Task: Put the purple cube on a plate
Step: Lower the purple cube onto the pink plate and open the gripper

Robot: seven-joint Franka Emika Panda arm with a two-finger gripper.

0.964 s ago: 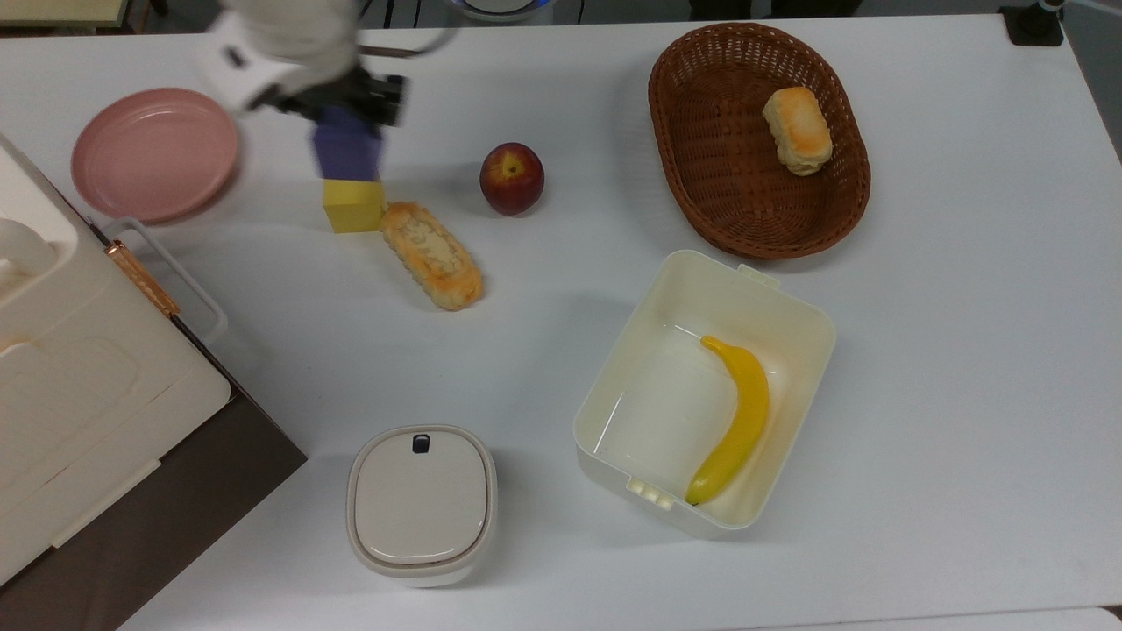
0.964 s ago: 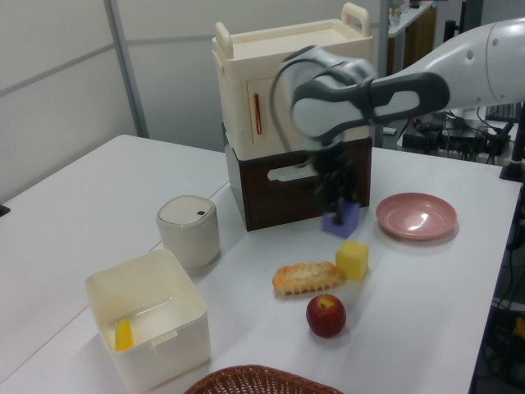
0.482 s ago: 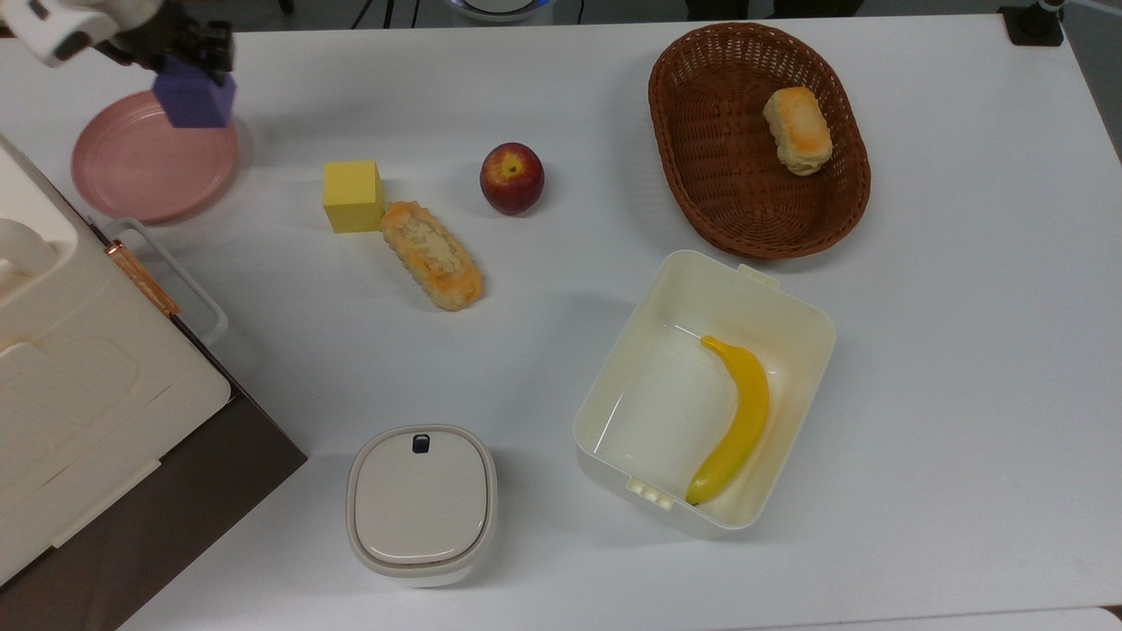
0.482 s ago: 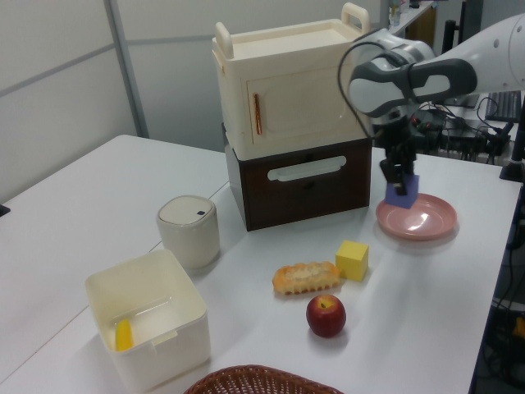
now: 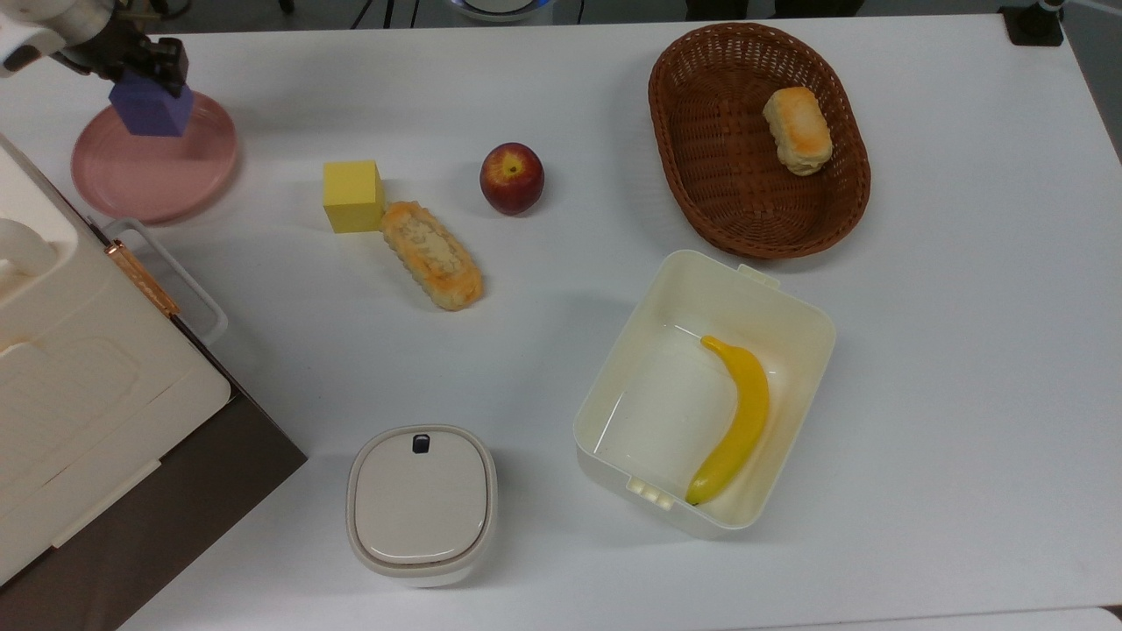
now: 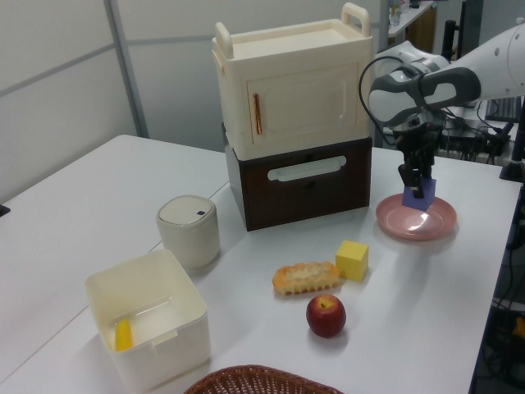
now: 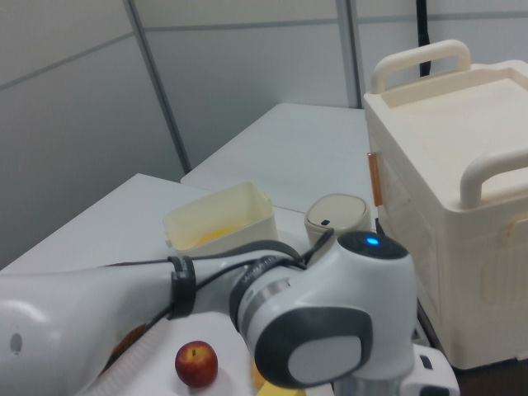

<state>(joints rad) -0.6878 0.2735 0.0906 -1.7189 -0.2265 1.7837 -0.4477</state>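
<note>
White tabletop (image 5: 964, 350), matte, takes up most of the top view; grey partition walls with metal uprights stand behind it in the left view and the right view, and a second white table sits beyond in the right view. Count, top view: one pink plate (image 5: 131, 188) near the top view's left edge; one purple cube (image 5: 151, 109); one yellow cube (image 5: 352, 195); two bread rolls, one long roll (image 5: 431, 255) touching the yellow cube's corner, one short roll (image 5: 798, 131) in the wicker basket (image 5: 701, 175); one apple (image 5: 512, 178) between yellow cube and basket; one banana (image 5: 734, 421) lying in the open cream tub (image 5: 614, 394); one lidded round canister (image 5: 421, 505) near the bottom edge; one cream cabinet (image 5: 70, 386) stacked on a dark brown drawer unit (image 6: 299, 185), at the top view's lower left. Gripper (image 5: 140, 66) hangs over the plate, fingers closed on the purple cube from above, gripping its upper part. In the left view the cube (image 6: 419, 195) sits over the plate's (image 6: 439, 226) far half, its underside still clear above the plate surface; the two do not touch. Gripper (image 6: 417, 182) points down at a slight tilt there. In the right view the arm's grey-and-white wrist housing (image 7: 330, 330) looms close, with the apple (image 7: 196, 364), tub (image 7: 219, 223) and canister (image 7: 337, 219) behind it.
</note>
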